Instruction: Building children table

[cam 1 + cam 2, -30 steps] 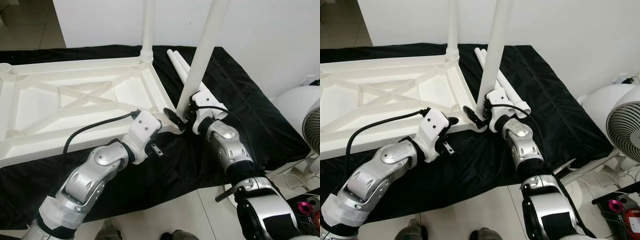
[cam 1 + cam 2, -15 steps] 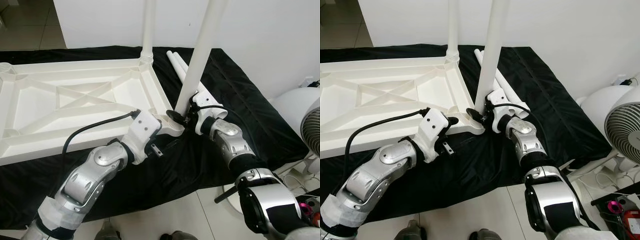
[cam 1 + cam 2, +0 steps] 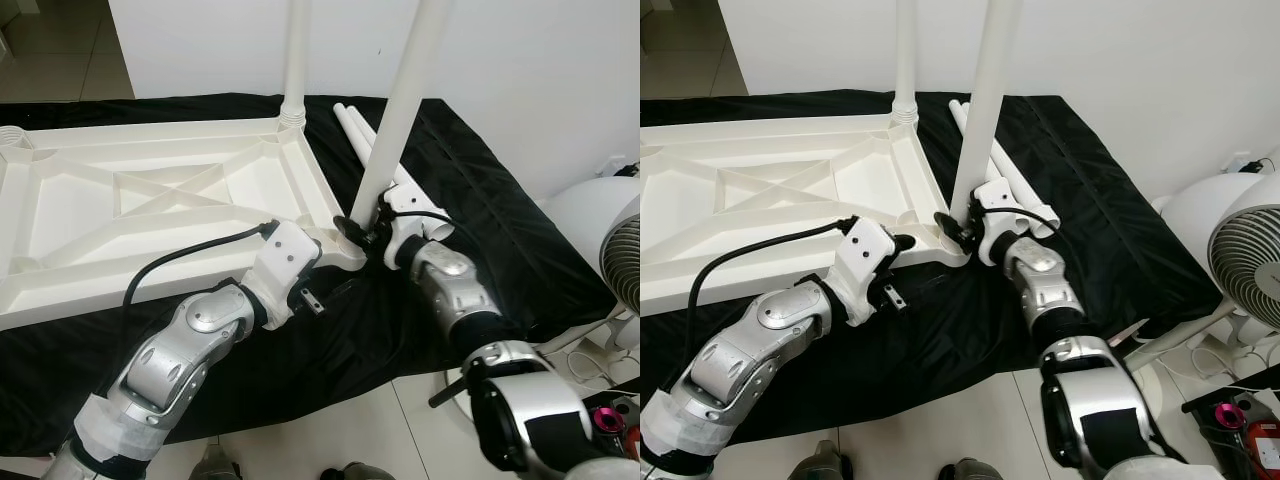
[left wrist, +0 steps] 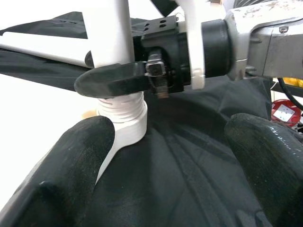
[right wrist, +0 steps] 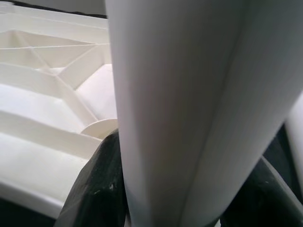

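Observation:
A white tabletop (image 3: pixel 150 190) lies upside down on a black cloth (image 3: pixel 480 220). One white leg (image 3: pixel 295 50) stands fixed at its far right corner. A second leg (image 3: pixel 400 110) stands slightly tilted on the near right corner socket (image 4: pixel 124 118), with my right gripper (image 3: pixel 362 228) shut around its base. In the right wrist view this leg (image 5: pixel 180 94) runs between the black fingers (image 5: pixel 99 189). My left gripper (image 4: pixel 165 156) sits open just in front of that corner, one finger (image 4: pixel 71 161) close beside the socket. Two loose legs (image 3: pixel 355 125) lie on the cloth behind.
A white wall rises right behind the cloth. A white fan (image 3: pixel 610 240) stands on the tiled floor at the right, with a pink object (image 3: pixel 610 415) and cables near it. The cloth's front edge (image 3: pixel 300 410) runs close to my feet.
My right forearm has shifted and turned a little at the leg's base, while the leg stays on the corner socket. The left arm has hardly moved.

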Robot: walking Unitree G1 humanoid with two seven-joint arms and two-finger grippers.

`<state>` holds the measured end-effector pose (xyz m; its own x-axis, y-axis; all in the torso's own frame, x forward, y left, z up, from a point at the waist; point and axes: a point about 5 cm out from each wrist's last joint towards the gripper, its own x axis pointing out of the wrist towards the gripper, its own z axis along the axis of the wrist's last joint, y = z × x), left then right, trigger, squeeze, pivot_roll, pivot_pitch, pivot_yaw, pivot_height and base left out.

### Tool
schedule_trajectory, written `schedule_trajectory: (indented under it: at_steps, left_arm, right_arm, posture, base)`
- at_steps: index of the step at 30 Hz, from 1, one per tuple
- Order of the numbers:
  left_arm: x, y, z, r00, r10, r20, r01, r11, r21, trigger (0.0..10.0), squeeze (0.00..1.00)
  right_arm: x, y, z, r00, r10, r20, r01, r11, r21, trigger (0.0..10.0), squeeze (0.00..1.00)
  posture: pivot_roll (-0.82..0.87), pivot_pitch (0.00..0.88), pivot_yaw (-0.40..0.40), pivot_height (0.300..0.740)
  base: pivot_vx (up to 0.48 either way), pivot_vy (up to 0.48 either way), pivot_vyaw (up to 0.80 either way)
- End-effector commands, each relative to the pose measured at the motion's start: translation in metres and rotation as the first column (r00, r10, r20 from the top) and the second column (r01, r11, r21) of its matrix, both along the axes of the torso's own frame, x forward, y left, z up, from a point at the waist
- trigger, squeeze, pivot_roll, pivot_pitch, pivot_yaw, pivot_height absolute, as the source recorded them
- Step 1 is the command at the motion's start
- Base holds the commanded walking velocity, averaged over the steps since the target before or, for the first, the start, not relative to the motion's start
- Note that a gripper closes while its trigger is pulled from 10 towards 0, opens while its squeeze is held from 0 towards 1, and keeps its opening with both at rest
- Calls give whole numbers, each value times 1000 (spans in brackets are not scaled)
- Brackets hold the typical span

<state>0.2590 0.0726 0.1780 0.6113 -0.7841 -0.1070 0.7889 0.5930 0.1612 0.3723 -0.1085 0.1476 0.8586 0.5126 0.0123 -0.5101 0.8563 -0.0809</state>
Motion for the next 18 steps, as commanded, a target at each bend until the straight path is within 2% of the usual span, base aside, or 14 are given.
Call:
schedule_trajectory:
  at_steps: [1, 6, 7, 8, 11, 12, 13, 16, 18]
  left_arm:
    - [-4, -3, 1, 998, -63, -9, 63, 998, 0, 10000, 0]
    - [-4, -4, 2, 998, -65, -11, 64, 998, -5, 10000, 0]
    - [-4, -3, 2, 998, -68, -12, 68, 998, -3, 10000, 0]
    - [-4, -3, 2, 998, -68, -12, 68, 998, -2, 10000, 0]
    - [-4, -3, 1, 998, -69, -13, 69, 998, 0, 10000, 0]
    - [-4, -3, 1, 998, -69, -15, 69, 998, -1, 10000, 0]
    - [-4, -3, 1, 998, -69, -15, 69, 998, -1, 10000, 0]
    - [-5, -3, 1, 997, -70, -17, 70, 998, -3, 10000, 0]
    - [-5, -4, 1, 997, -72, -17, 71, 997, -3, 10000, 0]
  right_arm:
    - [-4, -2, -18, 988, -130, -86, 130, 991, -2, 10000, 0]
    - [-9, 13, -19, 968, -233, -96, 236, 971, 24, 10000, 0]
    - [-13, 20, -18, 925, -364, -113, 371, 927, 48, 10000, 0]
    - [-15, 22, -17, 907, -403, -120, 412, 910, 57, 10000, 0]
    - [-17, 25, -16, 893, -431, -129, 442, 894, 77, 10000, 0]
    - [-20, 33, -13, 888, -439, -135, 454, 884, 110, 10000, 0]
    - [-20, 33, -13, 888, -439, -135, 454, 884, 110, 10000, 0]
    - [-22, 41, -7, 904, -408, -124, 423, 894, 146, 10000, 0]
    - [-23, 40, -5, 908, -403, -113, 416, 896, 153, 10000, 0]
  posture:
    - [22, 64, -93, 740]
    - [20, 67, -90, 740]
    - [19, 69, -90, 740]
    - [19, 69, -90, 740]
    - [21, 70, -88, 740]
    - [21, 70, -87, 740]
    - [21, 70, -87, 740]
    - [18, 71, -84, 740]
    - [16, 71, -85, 740]
  base:
    - [0, 0, 0]
    - [0, 0, 0]
    - [0, 0, 0]
    - [0, 0, 0]
    - [0, 0, 0]
    - [0, 0, 0]
    - [0, 0, 0]
    - [0, 0, 0]
    - [0, 0, 0]
